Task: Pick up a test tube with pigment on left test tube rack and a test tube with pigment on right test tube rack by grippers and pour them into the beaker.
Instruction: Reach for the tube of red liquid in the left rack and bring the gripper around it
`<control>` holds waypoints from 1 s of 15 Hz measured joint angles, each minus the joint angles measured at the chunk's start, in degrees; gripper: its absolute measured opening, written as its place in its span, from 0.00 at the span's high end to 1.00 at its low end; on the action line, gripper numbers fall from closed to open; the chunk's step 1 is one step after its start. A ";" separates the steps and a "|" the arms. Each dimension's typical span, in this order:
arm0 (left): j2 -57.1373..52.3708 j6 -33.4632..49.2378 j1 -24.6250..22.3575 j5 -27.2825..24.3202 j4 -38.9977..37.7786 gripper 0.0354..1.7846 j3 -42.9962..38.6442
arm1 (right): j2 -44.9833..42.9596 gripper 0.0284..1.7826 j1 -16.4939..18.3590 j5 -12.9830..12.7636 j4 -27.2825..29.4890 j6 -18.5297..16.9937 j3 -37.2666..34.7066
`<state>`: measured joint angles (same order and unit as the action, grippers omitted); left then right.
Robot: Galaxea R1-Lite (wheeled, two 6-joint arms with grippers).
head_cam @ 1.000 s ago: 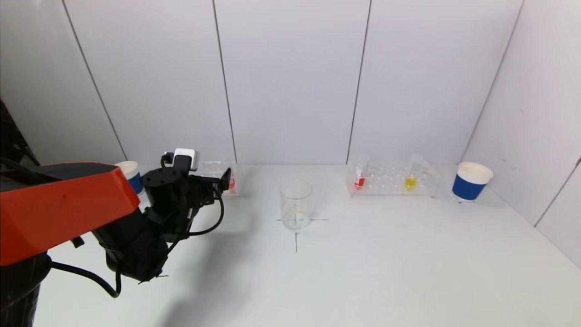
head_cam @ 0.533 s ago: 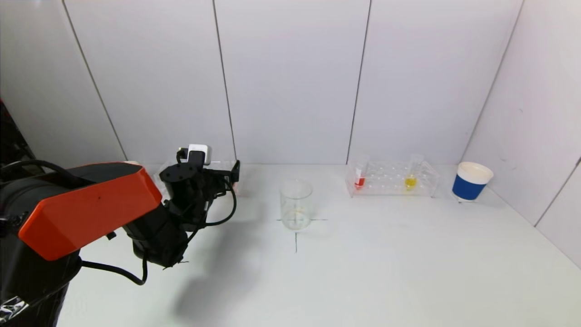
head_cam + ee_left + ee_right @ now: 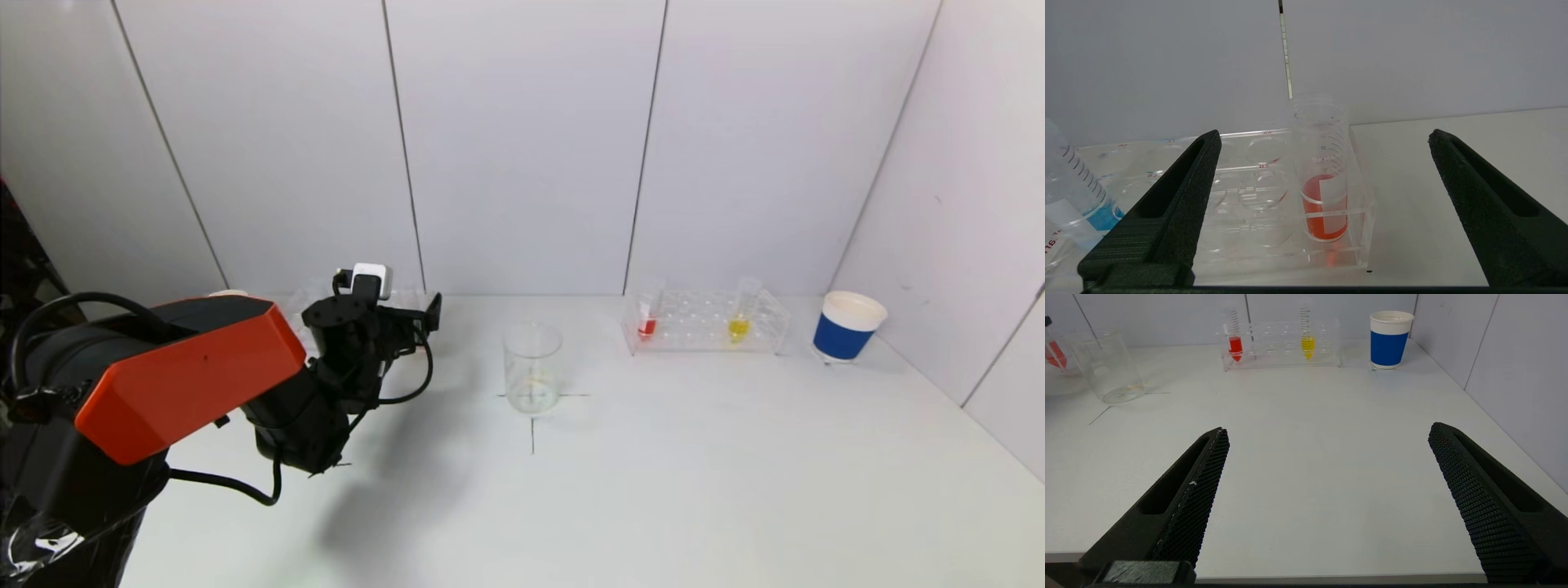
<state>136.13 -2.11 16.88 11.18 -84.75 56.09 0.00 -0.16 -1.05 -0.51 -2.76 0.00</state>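
The robot's left gripper hangs at the left test tube rack by the back wall, jaws spread wide and holding nothing, with the red-pigment tube standing upright between them, untouched, in the rack's end slot nearest the table's middle. A second tube with blue pigment stands at the rack's other end, outside the near finger. The empty-looking beaker sits on a cross mark at the table's centre, well apart from both racks, with bare white surface all around it. At the far right, the right test tube rack holds a red tube and a yellow tube, a blue paper cup just beside it near the side wall. The right gripper waits well above the table's near edge, jaws equally wide and empty, open tabletop stretching ahead of it.
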 joint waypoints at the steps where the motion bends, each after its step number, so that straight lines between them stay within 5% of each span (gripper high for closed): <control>1: 0.33 -0.04 -0.10 0.00 0.00 0.01 0.13 | 0.00 0.00 0.00 0.00 0.00 0.01 0.00; 15: 3.58 -0.15 -0.38 -0.29 1.95 0.01 3.96 | 0.00 0.00 0.00 0.00 0.00 0.00 0.00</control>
<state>139.72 -2.26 16.51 10.89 -82.80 60.05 0.00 -0.16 -1.05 -0.51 -2.76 0.00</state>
